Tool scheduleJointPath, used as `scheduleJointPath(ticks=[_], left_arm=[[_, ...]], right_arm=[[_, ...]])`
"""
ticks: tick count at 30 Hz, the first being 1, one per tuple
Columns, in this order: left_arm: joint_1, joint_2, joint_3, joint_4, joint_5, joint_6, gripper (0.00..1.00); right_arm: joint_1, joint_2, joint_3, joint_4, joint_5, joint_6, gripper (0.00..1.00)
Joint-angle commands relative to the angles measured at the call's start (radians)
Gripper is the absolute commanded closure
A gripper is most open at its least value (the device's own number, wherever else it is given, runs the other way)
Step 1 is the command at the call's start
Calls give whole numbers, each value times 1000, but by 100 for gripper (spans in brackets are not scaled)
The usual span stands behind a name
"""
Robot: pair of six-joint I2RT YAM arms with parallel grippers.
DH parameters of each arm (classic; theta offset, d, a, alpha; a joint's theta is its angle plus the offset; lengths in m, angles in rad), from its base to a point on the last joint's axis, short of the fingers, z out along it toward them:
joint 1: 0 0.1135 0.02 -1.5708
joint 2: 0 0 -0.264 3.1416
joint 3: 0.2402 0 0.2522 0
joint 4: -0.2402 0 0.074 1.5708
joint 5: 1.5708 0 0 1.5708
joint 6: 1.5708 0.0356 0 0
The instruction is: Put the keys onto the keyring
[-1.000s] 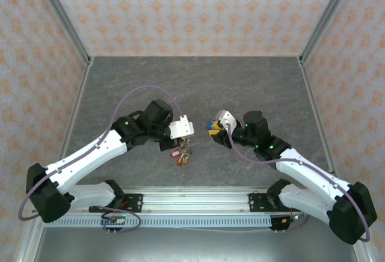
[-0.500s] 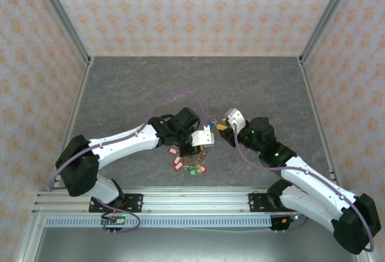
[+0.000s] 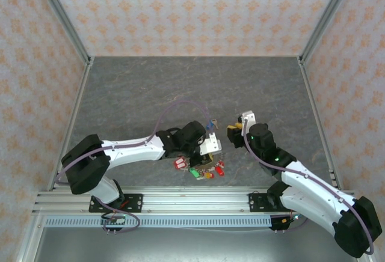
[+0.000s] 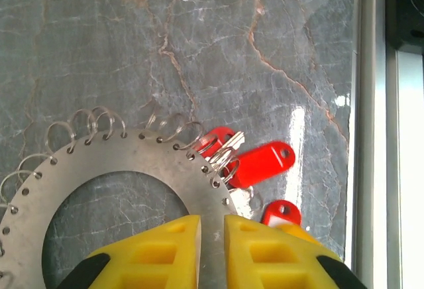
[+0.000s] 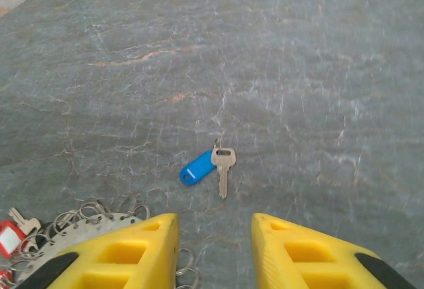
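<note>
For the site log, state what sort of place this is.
Most likely a robotics test cell: left arm and right arm bolted to a metal rail, patterned walls boxing in a grey stone-look table, a keyring and loose blue-tagged key as props.

The keyring (image 4: 126,160), a flat grey perforated, loop-fringed disc, sits at the lower left of my left wrist view, with red-tagged keys (image 4: 264,162) hooked on its right rim. One blue-tagged key (image 5: 222,163) lies flat and loose mid-frame in my right wrist view, apart from the ring.
</note>
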State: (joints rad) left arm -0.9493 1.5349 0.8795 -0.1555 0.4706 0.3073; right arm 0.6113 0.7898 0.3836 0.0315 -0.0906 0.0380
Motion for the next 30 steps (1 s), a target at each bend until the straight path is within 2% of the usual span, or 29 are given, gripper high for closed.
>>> scheduleJointPath(ticks=[1,3,5,7,9,11,15,17,18,21,26,28,30], left_arm=[[-4,-115,-75,178,-51,-121,84],[-4,-200,-158,283,-110,-188,84],[-2,-292,-235,367,-208,-264,84],[-3,-381,-297,422,-327,-341,82],[-3,-461,-344,432,-451,-419,75],[-3,-528,-370,395,-574,-495,63],[-2,-609,-378,190,-867,-721,29],[1,-626,-367,65,-983,-885,6],[3,-635,-359,-8,-1030,-985,0],[9,-649,-368,-67,-1007,-1088,0],[11,-626,-379,-72,-877,-1183,0],[15,-596,-382,-51,-803,-1206,4],[19,-549,-364,-56,-734,-1237,12]], right_arm=[[-5,-9,-8,-23,30,191,66],[-7,7,-3,-40,-22,239,65],[-7,39,2,-50,-87,266,65],[-7,88,26,-89,-101,318,65],[-8,154,59,-132,-134,338,64],[-8,222,94,-163,-183,334,64],[-8,333,147,-201,-215,367,62],[-8,384,181,-242,-225,369,62],[-8,421,204,-270,-226,366,62],[-9,500,253,-325,-236,363,61],[-17,576,286,-349,-252,376,58],[-20,601,288,-346,-268,379,57],[-29,632,300,-361,-270,385,57]])
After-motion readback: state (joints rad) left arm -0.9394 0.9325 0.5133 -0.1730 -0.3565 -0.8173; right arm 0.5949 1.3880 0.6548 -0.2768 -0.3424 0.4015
